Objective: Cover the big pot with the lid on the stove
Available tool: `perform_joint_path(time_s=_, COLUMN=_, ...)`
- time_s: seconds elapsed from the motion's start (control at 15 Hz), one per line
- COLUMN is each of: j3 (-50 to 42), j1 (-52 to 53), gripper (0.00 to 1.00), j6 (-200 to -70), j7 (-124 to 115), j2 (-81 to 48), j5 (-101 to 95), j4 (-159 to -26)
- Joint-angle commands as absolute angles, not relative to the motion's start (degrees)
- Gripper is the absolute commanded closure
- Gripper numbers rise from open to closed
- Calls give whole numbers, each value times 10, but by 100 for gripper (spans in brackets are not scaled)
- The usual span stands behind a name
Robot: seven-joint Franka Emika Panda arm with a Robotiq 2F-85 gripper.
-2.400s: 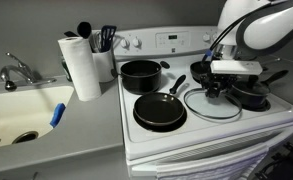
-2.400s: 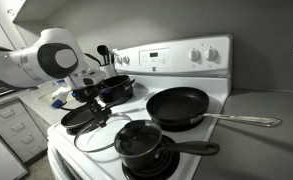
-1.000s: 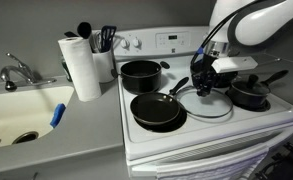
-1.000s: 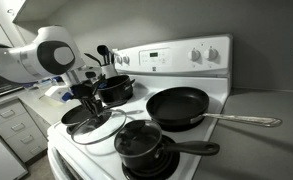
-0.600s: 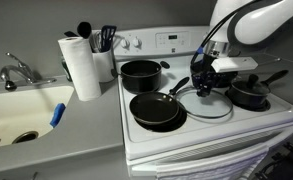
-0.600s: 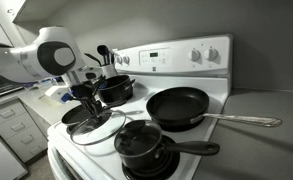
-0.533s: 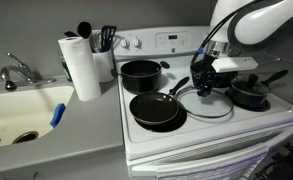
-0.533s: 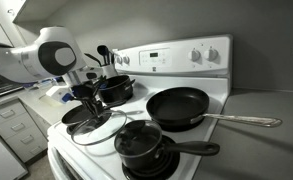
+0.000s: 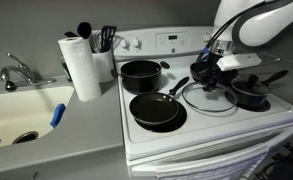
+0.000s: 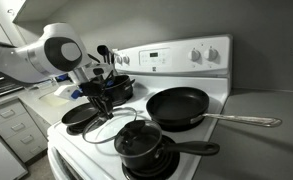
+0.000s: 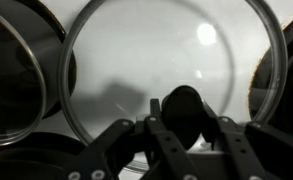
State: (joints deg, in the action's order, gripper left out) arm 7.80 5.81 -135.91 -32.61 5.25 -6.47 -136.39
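The big pot [image 9: 140,75] stands open on the back burner of the white stove [image 9: 201,135], and it also shows in an exterior view [image 10: 116,88]. My gripper [image 9: 208,78] is shut on the dark knob of the clear-glass lid [image 9: 212,100] and holds it just above the stovetop, slightly tilted. It also appears in an exterior view, where the gripper [image 10: 104,100] hangs over the lid [image 10: 116,122]. In the wrist view the fingers [image 11: 183,125] clamp the knob, with the lid's glass disc [image 11: 156,50] below them.
A black frying pan [image 9: 158,110] sits at the stove's front, in front of the pot. A small lidded saucepan [image 9: 251,95] is beside the lid. A larger frying pan [image 10: 178,105] is on another burner. A paper towel roll [image 9: 81,65], a utensil holder [image 9: 104,55] and a sink [image 9: 21,115] are alongside.
My gripper has just lifted the lid slightly, shifting it a little sideways.
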Motion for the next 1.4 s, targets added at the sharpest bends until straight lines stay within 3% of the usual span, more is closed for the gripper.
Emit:
perform_joint_path(time_s=0.0, j3=78, j1=57, gripper=86, j6=-1348, j7=-287, j2=82, j5=-55, j4=-1351)
perform_joint_path(time_s=0.53, j3=79, j1=54, gripper=86, j6=-1309, j7=-246, j2=96, j5=-56, j4=-1309)
perform_joint_path(time_s=1.27, j3=58, j1=50, gripper=86, j6=-1300, j7=-94, j2=13, j5=-52, j4=-1167)
perform_joint_path(time_s=1.33, j3=61, j1=53, gripper=61, j6=-1319, j7=-130, j2=39, j5=-60, j4=-1215)
